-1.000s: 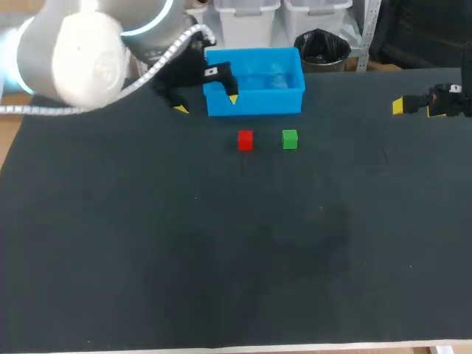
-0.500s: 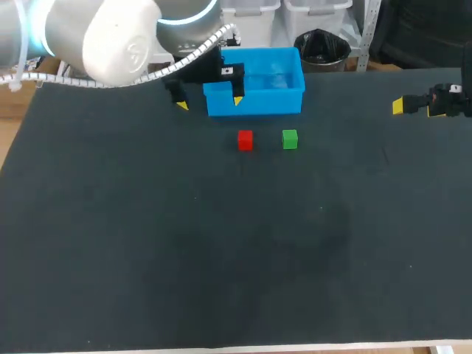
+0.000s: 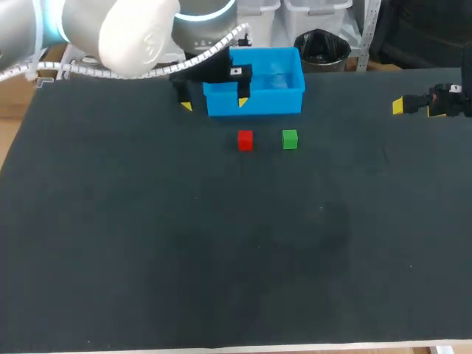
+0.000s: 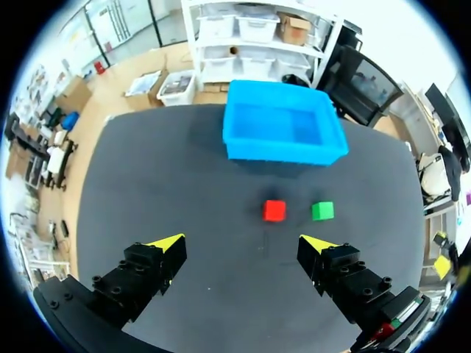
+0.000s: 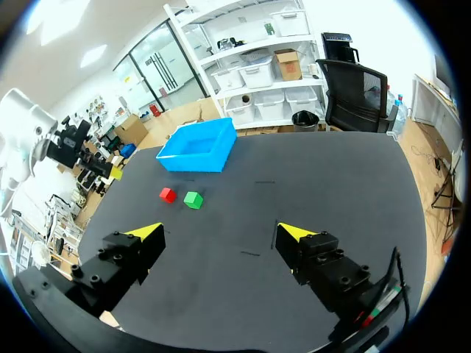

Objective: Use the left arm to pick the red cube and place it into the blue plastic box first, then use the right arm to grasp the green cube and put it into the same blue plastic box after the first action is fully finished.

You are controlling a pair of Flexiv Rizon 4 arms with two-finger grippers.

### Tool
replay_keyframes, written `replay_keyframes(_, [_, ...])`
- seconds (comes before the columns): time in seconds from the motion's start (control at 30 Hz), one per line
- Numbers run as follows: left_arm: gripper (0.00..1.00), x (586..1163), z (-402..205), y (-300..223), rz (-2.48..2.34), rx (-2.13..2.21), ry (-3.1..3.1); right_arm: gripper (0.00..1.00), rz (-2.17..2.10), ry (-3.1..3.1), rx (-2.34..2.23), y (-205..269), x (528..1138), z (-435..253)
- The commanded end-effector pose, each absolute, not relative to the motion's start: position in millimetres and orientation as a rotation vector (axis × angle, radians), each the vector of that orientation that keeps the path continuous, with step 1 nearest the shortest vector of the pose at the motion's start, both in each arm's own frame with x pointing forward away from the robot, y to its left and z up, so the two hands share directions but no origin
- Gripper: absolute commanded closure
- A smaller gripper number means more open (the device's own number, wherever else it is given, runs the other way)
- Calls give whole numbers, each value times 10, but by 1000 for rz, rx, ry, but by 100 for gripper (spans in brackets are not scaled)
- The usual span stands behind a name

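The red cube (image 3: 245, 140) and the green cube (image 3: 289, 139) sit side by side on the black table, just in front of the blue plastic box (image 3: 258, 101). My left gripper (image 3: 214, 104) hangs open above the box's front left corner, nothing between its fingers. From the left wrist view the red cube (image 4: 274, 210) lies ahead of the open left gripper (image 4: 243, 243), the green cube (image 4: 322, 211) beside it and the blue box (image 4: 283, 153) beyond. My right gripper (image 3: 417, 108) stands open at the table's far right. Far ahead of the right gripper (image 5: 221, 232) are the red cube (image 5: 168, 194), green cube (image 5: 193, 199) and blue box (image 5: 193, 162).
The black table top (image 3: 221, 251) stretches wide in front of the cubes. My left arm's big white joint (image 3: 140, 37) looms over the table's back left corner.
My left arm has swung to the right along the back of the table, carrying its open gripper a little further across the box's front left corner. The right arm and both cubes stayed put.
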State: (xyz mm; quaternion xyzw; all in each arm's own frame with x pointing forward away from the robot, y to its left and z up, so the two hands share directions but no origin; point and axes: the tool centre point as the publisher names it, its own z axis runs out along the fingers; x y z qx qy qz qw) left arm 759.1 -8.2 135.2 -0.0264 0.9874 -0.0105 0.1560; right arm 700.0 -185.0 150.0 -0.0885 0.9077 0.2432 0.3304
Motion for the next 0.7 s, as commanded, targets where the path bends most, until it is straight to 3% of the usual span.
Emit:
replay_keyframes(0.03, [0,7776,1339,-292,22,-88,2879,0,636,2374,-231,-1850,7000,1500])
replay_keyframes(0.7, [0,8030,933,-556,49,-223,2937,0,636,2374,-231,-1850,7000,1500])
